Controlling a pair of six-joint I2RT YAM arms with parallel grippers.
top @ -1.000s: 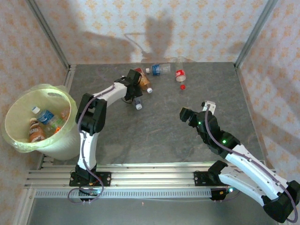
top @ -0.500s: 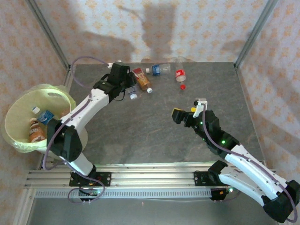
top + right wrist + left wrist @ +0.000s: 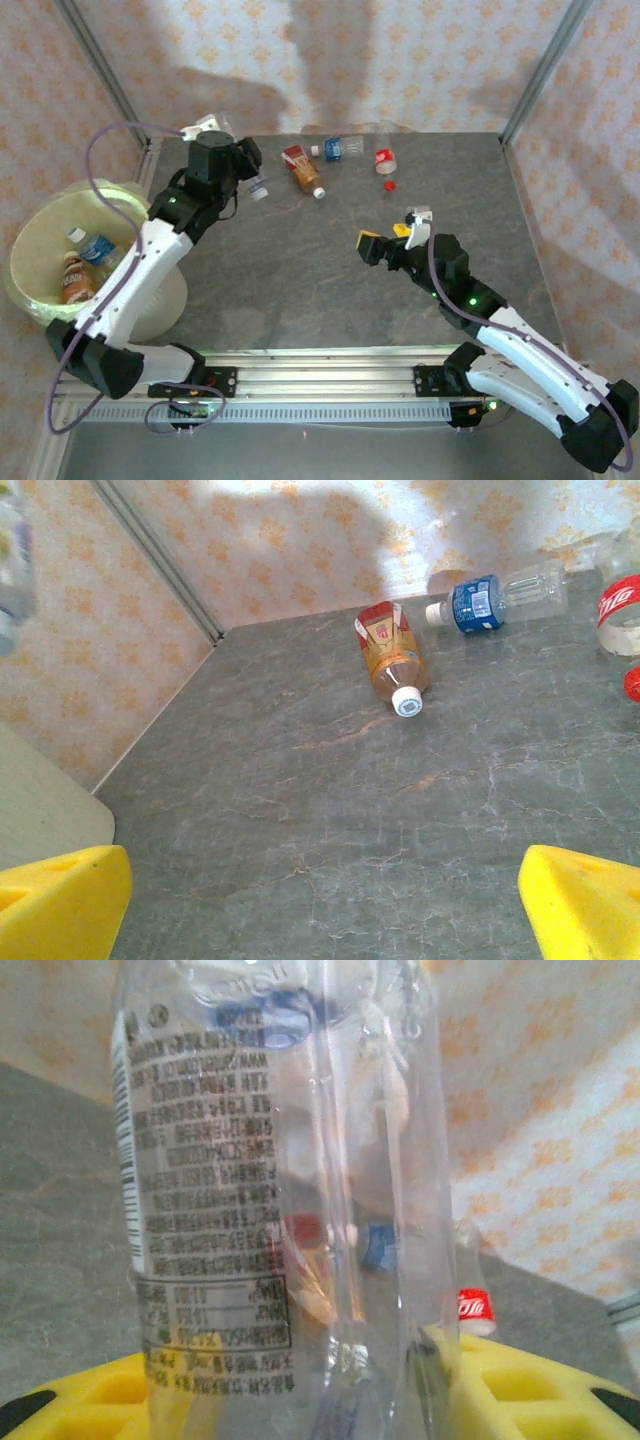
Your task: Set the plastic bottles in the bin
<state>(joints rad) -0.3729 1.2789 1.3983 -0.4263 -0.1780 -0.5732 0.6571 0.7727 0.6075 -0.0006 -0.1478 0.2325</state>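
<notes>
The bin (image 3: 45, 235), with several bottles inside, sits down-left of the left pincer (image 3: 240, 165), which is clamped tight on a clear bottle (image 3: 290, 1210). To its right, an orange bottle (image 3: 305, 172), a blue-labelled bottle (image 3: 342, 148) and a red-labelled bottle (image 3: 384, 158) lie on the bench (image 3: 300, 290). These three are beyond the right pincer (image 3: 385, 238), whose jaws gape wide and empty.
</notes>
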